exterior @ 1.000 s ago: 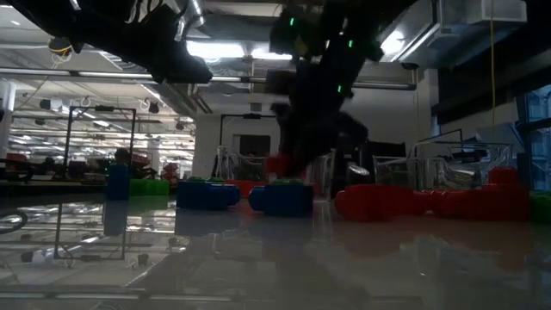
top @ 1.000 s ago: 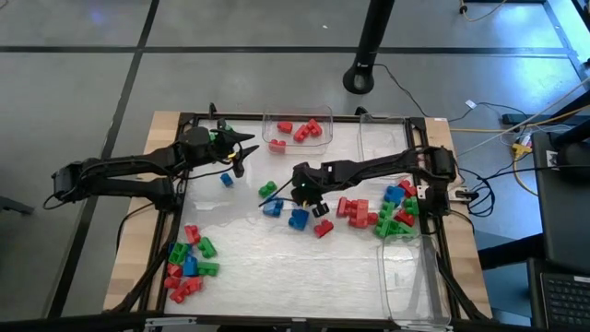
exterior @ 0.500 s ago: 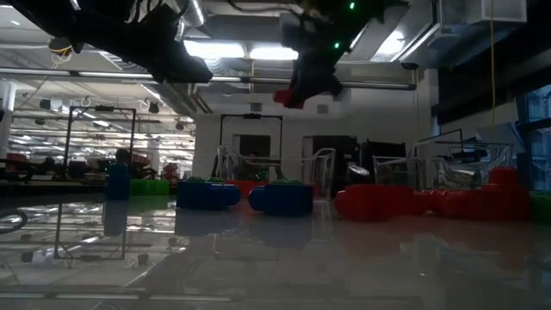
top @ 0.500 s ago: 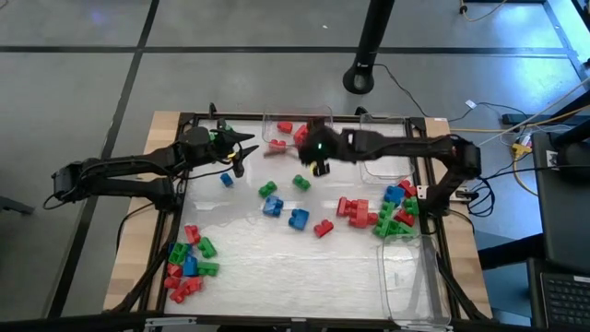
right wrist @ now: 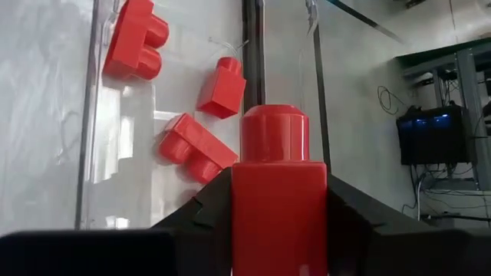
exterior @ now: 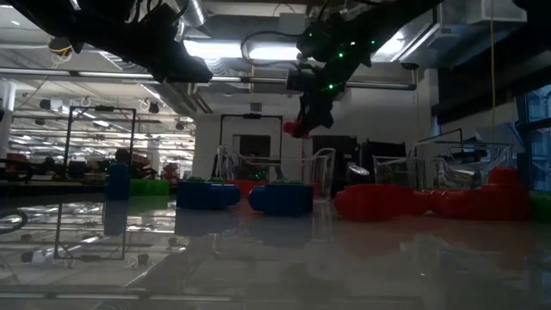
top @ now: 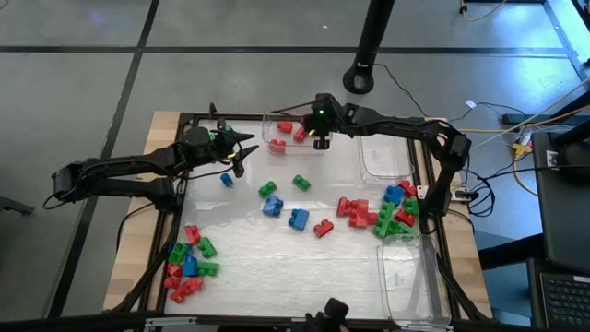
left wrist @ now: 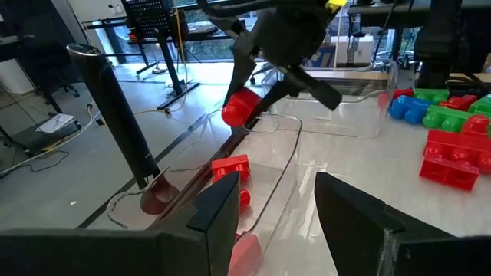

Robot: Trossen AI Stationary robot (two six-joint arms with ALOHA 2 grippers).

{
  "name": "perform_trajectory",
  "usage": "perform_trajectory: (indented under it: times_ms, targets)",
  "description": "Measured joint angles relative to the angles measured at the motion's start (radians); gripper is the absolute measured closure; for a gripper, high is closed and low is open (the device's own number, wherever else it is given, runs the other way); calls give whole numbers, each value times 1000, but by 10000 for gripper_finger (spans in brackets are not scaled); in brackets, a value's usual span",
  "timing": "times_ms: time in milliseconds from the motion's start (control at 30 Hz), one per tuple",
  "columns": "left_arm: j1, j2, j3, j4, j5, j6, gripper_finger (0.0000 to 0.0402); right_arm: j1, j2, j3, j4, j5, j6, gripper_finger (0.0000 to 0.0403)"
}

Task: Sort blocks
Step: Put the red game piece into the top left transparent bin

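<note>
Red block (right wrist: 278, 188) sits clenched in my right gripper (top: 321, 138), hanging above the clear bin (top: 324, 142) at the table's twelve o'clock edge, where other red blocks (top: 284, 127) lie. My left gripper (top: 241, 151) waits at ten o'clock, fingers apart, grasping nothing. Mixed blocks (top: 387, 210) are heaped at three o'clock.
</note>
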Motion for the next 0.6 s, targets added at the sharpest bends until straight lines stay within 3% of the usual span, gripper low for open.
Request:
perform_trajectory:
  times_ms: [300, 600]
  targets:
    - [0, 0, 0, 0, 0, 0, 243, 0, 6, 0, 14, 16, 1, 251]
    - [0, 0, 0, -2, 0, 0, 243, 0, 6, 0, -9, 25, 27, 130]
